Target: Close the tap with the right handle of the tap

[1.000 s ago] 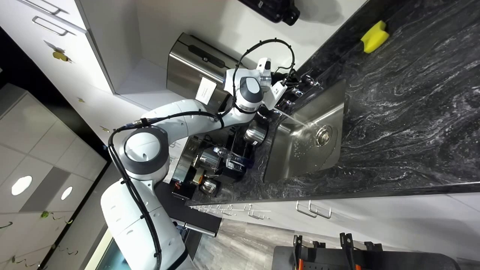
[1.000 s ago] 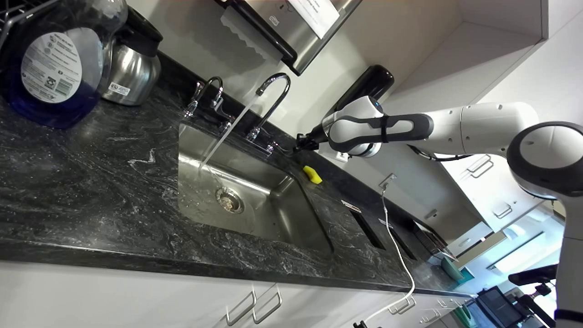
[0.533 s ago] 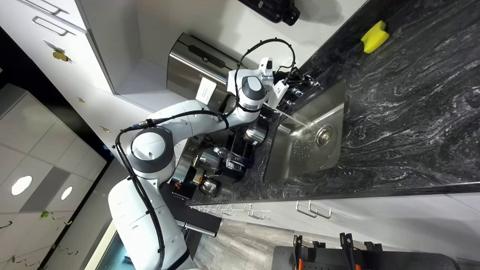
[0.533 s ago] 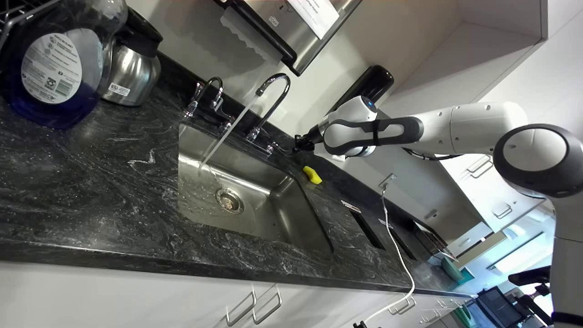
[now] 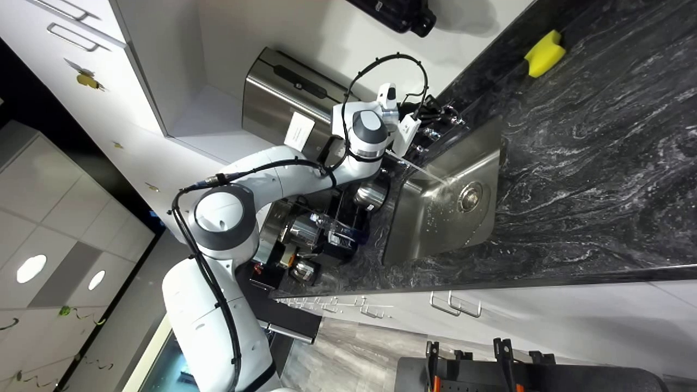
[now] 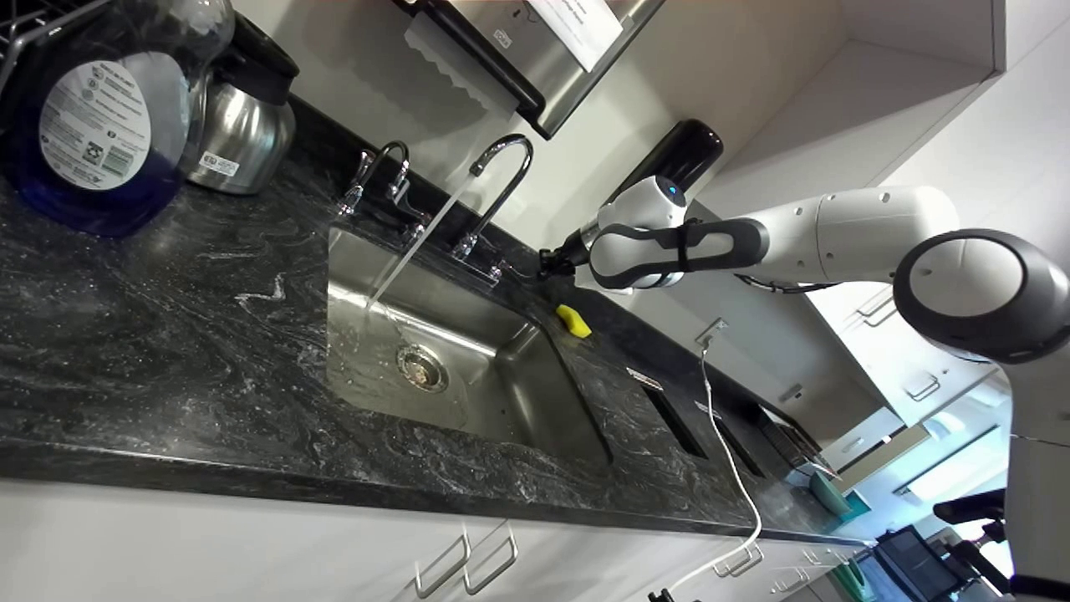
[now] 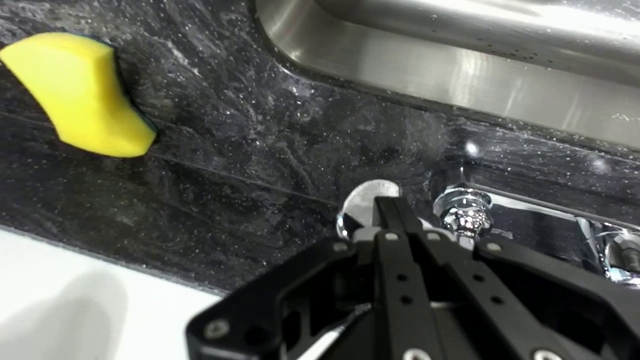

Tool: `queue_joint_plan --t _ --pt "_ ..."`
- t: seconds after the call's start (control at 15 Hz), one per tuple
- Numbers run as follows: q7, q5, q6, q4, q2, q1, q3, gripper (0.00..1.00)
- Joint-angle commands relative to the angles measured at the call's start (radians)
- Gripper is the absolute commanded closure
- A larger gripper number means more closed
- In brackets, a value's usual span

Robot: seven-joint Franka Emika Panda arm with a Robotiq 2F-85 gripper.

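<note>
Though pinched together on nothing, the gripper might slip

It overlaps the right handle behind the sink, contact uncertain; an off-centre push could skid. The running tap is behind the sink too. Counter beside the sink should give swinging room, bounded by sponge and wall.

In exterior view, sink sitting in tabletop; tap standing at sink's twelve o'clock, pot standing at ten, sponge lying between two and three. In wrist view, sponge lying at claw's ten o'clock.
</note>
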Motion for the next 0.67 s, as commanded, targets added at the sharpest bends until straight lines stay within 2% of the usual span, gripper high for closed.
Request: queue_joint_plan --t 0.0,0.6 --pt "0.042 -0.036 0.027 0.067 0.052 0.004 -0.041 1.0" --pt "0.031 -0.022 0.011 0.167 0.119 -0.013 -0.047 1.0"
